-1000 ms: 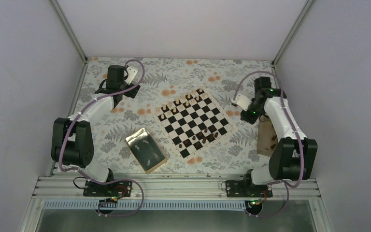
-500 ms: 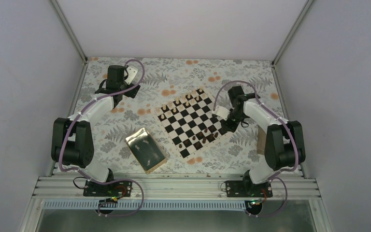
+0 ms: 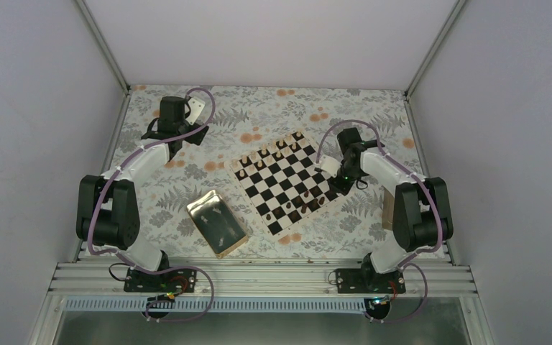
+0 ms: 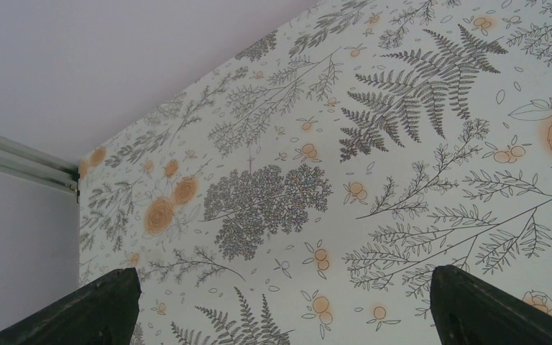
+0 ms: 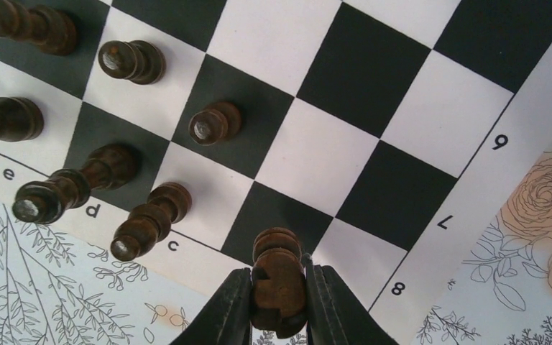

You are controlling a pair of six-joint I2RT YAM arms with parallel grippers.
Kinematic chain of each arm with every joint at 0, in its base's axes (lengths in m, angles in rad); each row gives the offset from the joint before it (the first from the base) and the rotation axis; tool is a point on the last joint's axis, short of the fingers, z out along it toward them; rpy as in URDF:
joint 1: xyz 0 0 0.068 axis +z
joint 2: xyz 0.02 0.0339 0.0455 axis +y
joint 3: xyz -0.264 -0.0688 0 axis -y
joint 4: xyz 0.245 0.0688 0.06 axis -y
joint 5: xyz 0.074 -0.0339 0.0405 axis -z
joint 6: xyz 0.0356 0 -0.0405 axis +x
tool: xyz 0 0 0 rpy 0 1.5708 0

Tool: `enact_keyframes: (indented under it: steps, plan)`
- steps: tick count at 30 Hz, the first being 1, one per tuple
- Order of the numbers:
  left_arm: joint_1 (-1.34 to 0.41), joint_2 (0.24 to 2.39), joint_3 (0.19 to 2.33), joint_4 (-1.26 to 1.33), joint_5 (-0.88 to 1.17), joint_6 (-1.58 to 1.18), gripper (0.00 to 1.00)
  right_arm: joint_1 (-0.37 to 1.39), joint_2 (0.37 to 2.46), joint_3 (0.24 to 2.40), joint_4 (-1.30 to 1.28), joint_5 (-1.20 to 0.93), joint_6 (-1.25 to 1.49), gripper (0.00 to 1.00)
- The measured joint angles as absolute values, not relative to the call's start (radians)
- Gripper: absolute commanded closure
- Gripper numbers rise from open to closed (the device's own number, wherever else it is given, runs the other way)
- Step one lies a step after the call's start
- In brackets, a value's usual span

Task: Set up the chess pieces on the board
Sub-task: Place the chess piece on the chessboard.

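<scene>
Up top, the flat black-and-cream checkered chessboard [image 3: 282, 180] lies in the middle of the flowery tabletop [image 3: 259, 108]. The right claw [image 3: 339, 180] hangs over its right corner.

At the left wrist, the left claw [image 4: 280, 305] is spread wide above the tabletop.

At the right wrist, the right claw pinches a dark brown wooden chess piece [image 5: 277, 277] just above a black square at the board's edge. Other dark pieces [image 5: 214, 123] stand nearby.

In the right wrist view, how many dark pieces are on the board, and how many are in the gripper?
Dark pieces on the board: 6
Dark piece in the right gripper: 1
Total: 7
</scene>
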State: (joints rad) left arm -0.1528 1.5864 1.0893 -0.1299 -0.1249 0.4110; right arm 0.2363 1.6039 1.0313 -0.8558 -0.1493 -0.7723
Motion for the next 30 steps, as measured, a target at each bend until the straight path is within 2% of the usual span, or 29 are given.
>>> enact_keyframes:
  steps: [19,30]
  plan:
    - [-0.153,1.586,1.089,-0.128,-0.125,0.411,0.0,0.237,1.632,0.999,-0.834,-0.119,-0.77,0.81]
    - [-0.153,1.586,1.089,-0.128,-0.125,0.411,0.0,0.237,1.637,0.999,-0.822,-0.119,-0.754,0.63]
